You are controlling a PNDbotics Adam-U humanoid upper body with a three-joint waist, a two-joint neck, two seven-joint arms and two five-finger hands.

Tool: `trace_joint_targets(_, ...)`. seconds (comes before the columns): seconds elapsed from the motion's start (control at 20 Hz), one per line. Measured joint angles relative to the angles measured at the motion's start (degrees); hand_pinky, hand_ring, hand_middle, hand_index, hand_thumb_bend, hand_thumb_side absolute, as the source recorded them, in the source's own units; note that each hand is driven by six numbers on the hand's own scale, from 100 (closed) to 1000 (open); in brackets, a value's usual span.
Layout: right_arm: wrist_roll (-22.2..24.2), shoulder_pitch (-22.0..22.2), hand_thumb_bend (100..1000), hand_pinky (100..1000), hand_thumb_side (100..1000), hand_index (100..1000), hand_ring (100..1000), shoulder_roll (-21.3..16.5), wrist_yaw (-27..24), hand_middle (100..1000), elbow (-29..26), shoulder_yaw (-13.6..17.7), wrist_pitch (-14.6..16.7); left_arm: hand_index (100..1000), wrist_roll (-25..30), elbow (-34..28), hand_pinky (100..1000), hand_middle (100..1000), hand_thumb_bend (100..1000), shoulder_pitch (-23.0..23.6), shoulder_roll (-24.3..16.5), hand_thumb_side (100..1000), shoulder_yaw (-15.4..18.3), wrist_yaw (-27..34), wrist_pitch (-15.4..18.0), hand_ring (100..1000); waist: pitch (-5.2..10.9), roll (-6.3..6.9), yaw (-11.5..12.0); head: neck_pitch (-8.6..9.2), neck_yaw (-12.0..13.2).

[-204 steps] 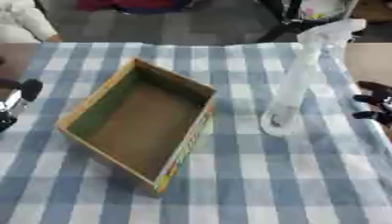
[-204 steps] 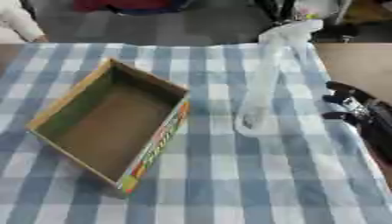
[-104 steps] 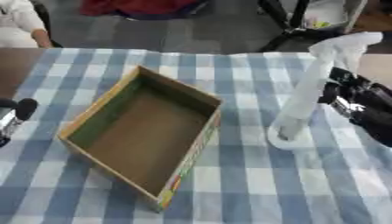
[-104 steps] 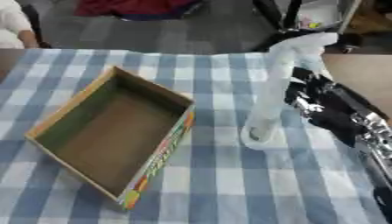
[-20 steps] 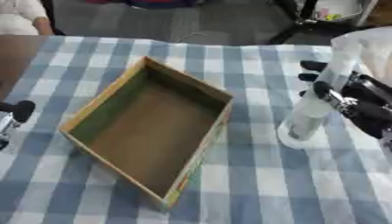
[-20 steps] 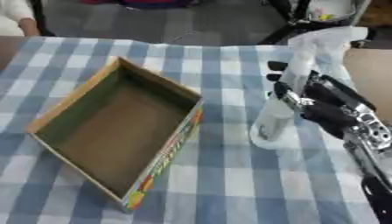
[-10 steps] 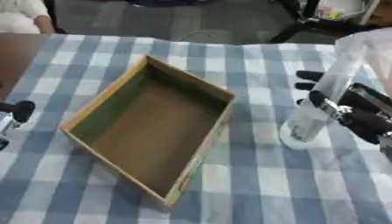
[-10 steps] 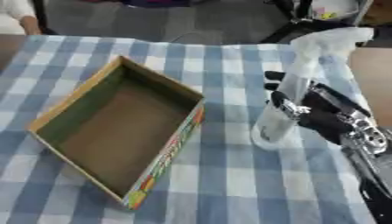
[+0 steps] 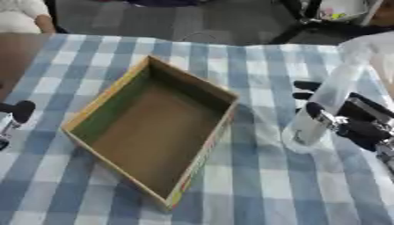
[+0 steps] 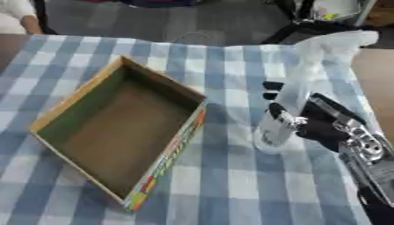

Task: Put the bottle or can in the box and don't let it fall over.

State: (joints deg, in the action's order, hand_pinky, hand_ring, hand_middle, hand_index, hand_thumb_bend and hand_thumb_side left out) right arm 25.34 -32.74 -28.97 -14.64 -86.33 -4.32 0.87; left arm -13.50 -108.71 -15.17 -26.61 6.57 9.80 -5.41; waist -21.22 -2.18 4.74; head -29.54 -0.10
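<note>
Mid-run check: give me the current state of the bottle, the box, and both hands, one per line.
spray bottle: upright on the checked cloth, right of the box, not yet in it.
box: open-topped, empty, lying askew on the cloth.
right hand: fingers curled round the bottle's lower body.
left hand: only a small dark part shows at the left edge; fingers cannot be made out.

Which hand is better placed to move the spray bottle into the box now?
The right. The right hand already has its fingers curled around the upright spray bottle, beside the open box. The left hand shows only at the left edge, far from the bottle.
</note>
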Motion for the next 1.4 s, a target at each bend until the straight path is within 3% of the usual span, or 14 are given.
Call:
trace_joint_targets(0.5, 1.2, 0.1, 100, 865, 341, 920, 1000, 0.2, 1.4, 1000, 3.6, -0.3, 0.9, 866, 0.0, -0.1, 1000, 730, 696, -0.1, 0.0, 314, 0.0, 0.2, 0.0, 548, 0.0, -0.01, 0.1, 0.45, 0.0)
trace_joint_targets(0.8, 1.3, 0.2, 100, 860, 281, 895, 1000, 0.5, 1.6, 1000, 3.9, -0.3, 1.4, 866, 0.0, -0.1, 1000, 730, 690, -0.1, 0.0, 316, 0.0, 0.3, 0.0, 548, 0.0, -0.02, 0.1, 0.45, 0.2)
trace_joint_targets(1.1, 1.1, 0.3, 100, 845, 125, 823, 993, 0.5, 1.2, 1000, 3.9, -0.3, 1.4, 866, 0.1, -0.1, 1000, 730, 684, -0.1, 0.0, 317, 0.0, 0.3, 0.1, 547, 0.0, -0.02, 0.1, 0.45, 0.2)
trace_joint_targets(1.4, -0.2, 0.3, 100, 825, 174, 715, 974, 0.5, 0.2, 973, 3.8, -0.3, 0.2, 864, 0.1, -0.1, 1000, 729, 677, -0.1, 0.0, 321, 0.0, 0.3, 0.1, 547, 0.0, -0.01, 0.1, 0.45, 0.3)
